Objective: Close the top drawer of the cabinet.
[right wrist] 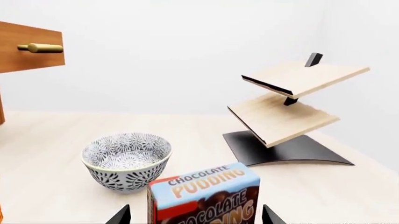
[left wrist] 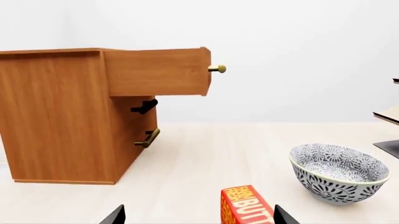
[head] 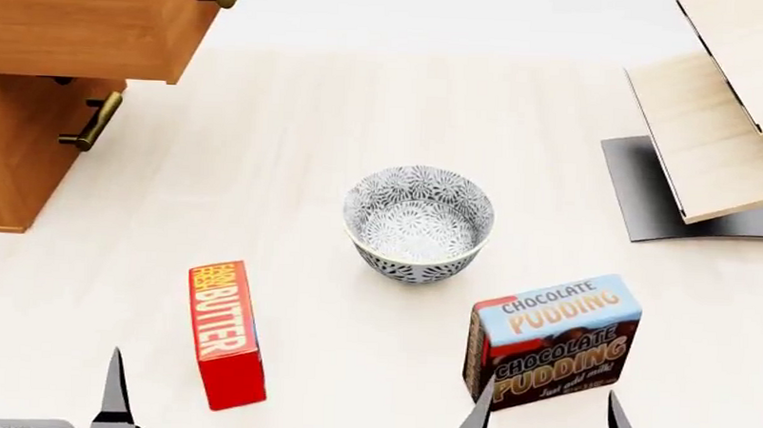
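Top drawer point(left wrist: 159, 72), an orange-brown wooden box with a brass bar handle point(left wrist: 217, 69), is jutting far out of the orange-brown wooden cabinet point(left wrist: 56, 116) at the table's far left, so closing is not yet begun. Both the left gripper point(head: 45, 385) and right gripper point(head: 546, 415) are hanging spread and empty near the table's front edge, well apart from it, only their fingertips showing.

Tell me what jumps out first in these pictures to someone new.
The top drawer juts far out of the cabinet at the table's far left. A patterned bowl sits mid-table, with a red butter box and a chocolate pudding box nearer the robot.
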You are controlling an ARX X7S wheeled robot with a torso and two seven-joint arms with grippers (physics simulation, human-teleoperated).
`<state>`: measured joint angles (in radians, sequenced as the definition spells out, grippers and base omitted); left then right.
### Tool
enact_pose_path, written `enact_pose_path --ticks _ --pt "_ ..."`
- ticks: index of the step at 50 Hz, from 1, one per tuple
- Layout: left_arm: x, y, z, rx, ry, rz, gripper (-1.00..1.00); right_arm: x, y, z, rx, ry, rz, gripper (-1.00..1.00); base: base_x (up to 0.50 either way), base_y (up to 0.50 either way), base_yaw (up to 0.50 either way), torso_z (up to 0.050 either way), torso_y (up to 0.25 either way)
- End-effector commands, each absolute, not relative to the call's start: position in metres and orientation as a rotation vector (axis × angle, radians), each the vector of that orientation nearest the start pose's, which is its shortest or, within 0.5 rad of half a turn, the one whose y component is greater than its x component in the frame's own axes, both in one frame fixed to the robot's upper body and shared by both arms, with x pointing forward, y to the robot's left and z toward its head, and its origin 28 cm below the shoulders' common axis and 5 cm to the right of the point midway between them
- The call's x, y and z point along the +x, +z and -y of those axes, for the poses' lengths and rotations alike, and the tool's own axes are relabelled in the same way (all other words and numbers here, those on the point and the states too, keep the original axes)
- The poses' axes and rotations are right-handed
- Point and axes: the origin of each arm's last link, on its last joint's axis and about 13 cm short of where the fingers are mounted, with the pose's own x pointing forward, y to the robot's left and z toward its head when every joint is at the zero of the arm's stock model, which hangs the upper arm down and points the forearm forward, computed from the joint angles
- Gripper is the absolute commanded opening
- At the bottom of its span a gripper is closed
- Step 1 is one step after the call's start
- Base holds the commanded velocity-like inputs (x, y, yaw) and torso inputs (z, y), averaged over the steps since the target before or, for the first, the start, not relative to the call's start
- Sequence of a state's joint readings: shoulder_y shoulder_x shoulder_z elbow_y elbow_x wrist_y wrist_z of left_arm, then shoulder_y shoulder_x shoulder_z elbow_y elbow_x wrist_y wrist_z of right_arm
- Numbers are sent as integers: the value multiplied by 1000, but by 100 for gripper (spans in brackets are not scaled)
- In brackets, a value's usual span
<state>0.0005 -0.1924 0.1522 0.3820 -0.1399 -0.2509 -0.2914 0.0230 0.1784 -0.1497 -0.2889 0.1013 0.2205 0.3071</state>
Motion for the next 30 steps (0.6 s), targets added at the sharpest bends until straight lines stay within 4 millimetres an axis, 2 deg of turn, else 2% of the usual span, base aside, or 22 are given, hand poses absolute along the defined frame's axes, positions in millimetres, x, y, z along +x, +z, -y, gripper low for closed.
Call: enact_pose_path --ticks 1,8,30 --pt "205 72 -209 31 83 102 100 214 60 101 -68 -129 68 100 0 0 0 0 0" --pt "206 70 -208 30 79 94 100 215 58 101 -68 -130 59 100 100 -4 0 0 0" --pt "207 65 -206 29 70 79 100 217 54 103 -76 -137 54 100 192 -122 0 0 0"
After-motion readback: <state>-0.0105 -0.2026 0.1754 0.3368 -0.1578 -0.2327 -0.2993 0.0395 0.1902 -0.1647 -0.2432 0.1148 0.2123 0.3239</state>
